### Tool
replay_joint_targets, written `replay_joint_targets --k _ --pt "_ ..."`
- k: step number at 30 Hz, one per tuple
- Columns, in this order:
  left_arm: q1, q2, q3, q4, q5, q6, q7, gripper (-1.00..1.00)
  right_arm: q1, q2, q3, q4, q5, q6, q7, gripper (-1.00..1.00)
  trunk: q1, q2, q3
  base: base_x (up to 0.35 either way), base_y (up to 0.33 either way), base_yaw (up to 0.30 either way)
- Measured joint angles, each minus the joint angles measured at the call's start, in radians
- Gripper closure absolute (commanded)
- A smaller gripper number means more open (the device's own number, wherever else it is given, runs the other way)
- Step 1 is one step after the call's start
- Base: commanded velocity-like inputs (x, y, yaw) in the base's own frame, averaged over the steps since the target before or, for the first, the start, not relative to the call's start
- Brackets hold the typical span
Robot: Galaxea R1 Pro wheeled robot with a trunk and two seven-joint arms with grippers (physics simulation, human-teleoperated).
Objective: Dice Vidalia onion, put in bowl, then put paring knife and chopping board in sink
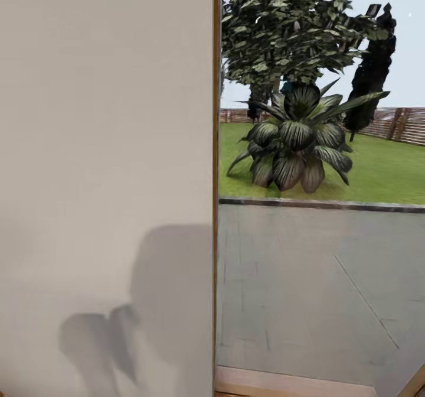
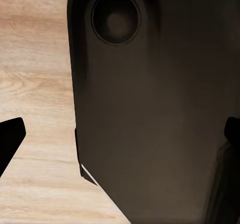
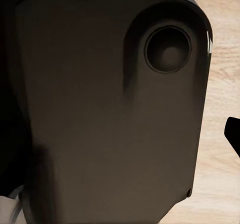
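Note:
I face a plain beige wall and a glazed opening onto a garden; the onion, sink, chopping board, paring knife and bowl are out of view. In the left wrist view my left gripper is open, its dark fingertips spread wide over my own dark base and a light wood floor. In the right wrist view my right gripper hangs over the same dark base, with one fingertip far out at the side, open and holding nothing.
A thin wooden frame splits the wall from the glass. Outside lie grey paving, lawn, a broad-leaved plant, trees and a fence. My shadow falls low on the wall. A strip of wood floor lies at the foot of the glass.

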Motion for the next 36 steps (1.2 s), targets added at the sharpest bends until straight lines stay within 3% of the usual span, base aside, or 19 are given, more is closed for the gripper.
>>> replay_joint_targets --k 17,23,29,32,36 --pt "0.0 0.004 -0.001 -0.005 0.001 0.0 0.0 -1.0 0.0 -0.003 -0.001 -0.009 0.002 -0.003 0.0 -1.0 0.0 0.0 0.0 0.0 0.0 0.0" --pt "0.0 -0.032 0.0 -0.004 0.006 0.0 -0.003 -1.0 0.0 -0.002 -0.002 -0.016 0.001 -0.003 0.0 -1.0 0.0 0.0 0.0 0.0 0.0 0.0" --pt "0.0 -0.039 0.001 -0.005 0.006 0.0 -0.004 -1.0 0.0 0.002 -0.003 -0.018 -0.001 -0.003 0.001 -1.0 0.0 0.0 0.0 0.0 0.0 0.0" --pt "0.0 -0.04 0.002 -0.033 0.006 0.0 -0.004 -1.0 0.0 0.002 -0.003 -0.02 0.0 -0.027 0.001 -1.0 0.0 0.0 0.0 0.0 0.0 0.0" --pt "0.0 -0.037 0.002 -0.061 0.005 0.0 -0.004 -1.0 0.0 0.001 -0.003 -0.022 0.0 -0.124 0.001 -1.0 0.0 0.0 0.0 0.0 0.0 0.0"
